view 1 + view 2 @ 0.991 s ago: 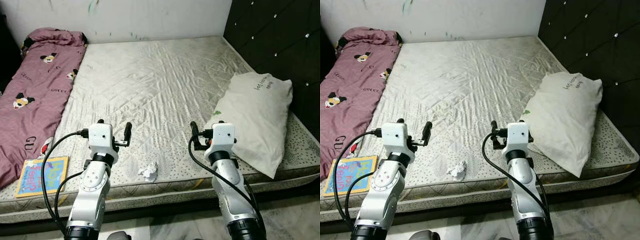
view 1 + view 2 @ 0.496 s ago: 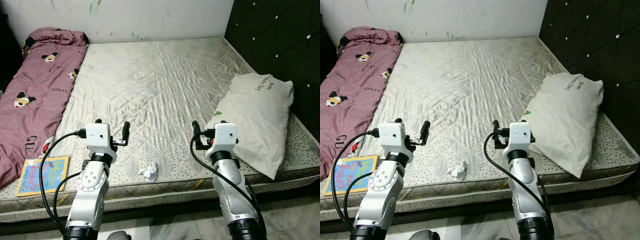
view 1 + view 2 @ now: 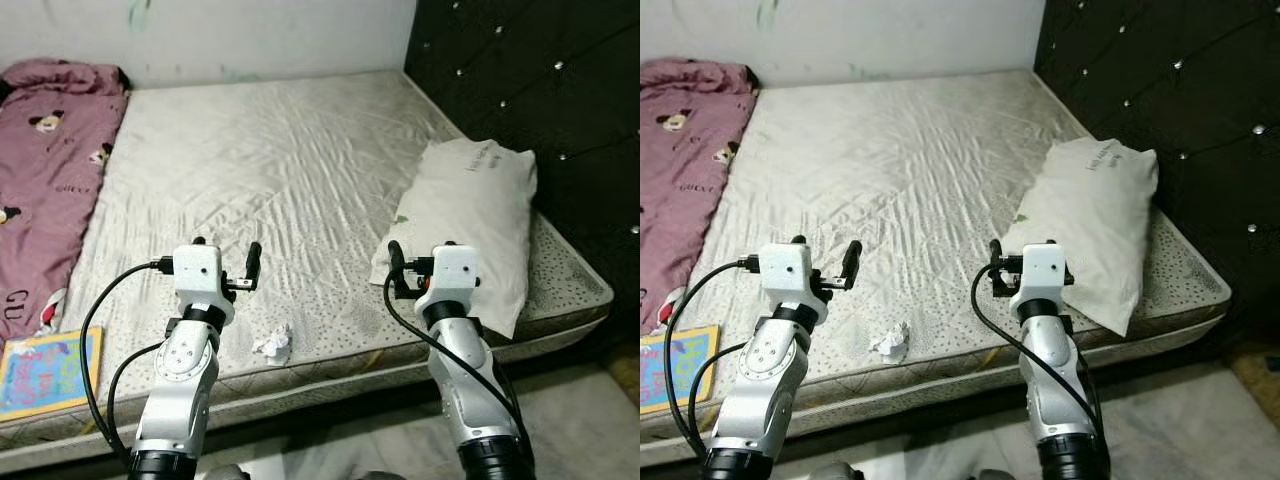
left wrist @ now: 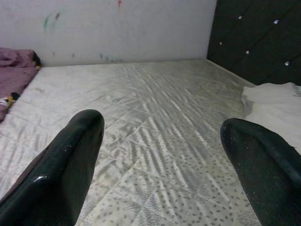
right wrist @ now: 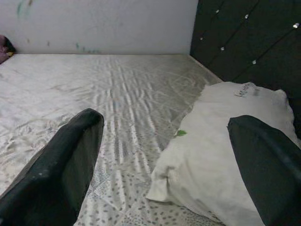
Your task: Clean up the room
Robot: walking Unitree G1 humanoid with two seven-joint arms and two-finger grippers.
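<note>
Left tool (image 3: 225, 256) wide, empty, above crumpled paper (image 3: 273, 344) on mattress (image 3: 270, 170). Right tool (image 3: 418, 262) wide, empty, near pillow (image 3: 470, 215).

Bare quilted bed (image 3: 270, 170). White pillow (image 3: 465, 225) lies at its right edge, maroon printed blanket (image 3: 45, 190) along the left. Crumpled paper (image 3: 273, 344) and colourful book (image 3: 45, 370) near front edge.

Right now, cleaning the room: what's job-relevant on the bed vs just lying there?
Job-relevant: crumpled paper near the mattress edge; children's book at the edge; left gripper and right gripper, both open, empty.

Just there: pillow, maroon blanket, mattress.
</note>
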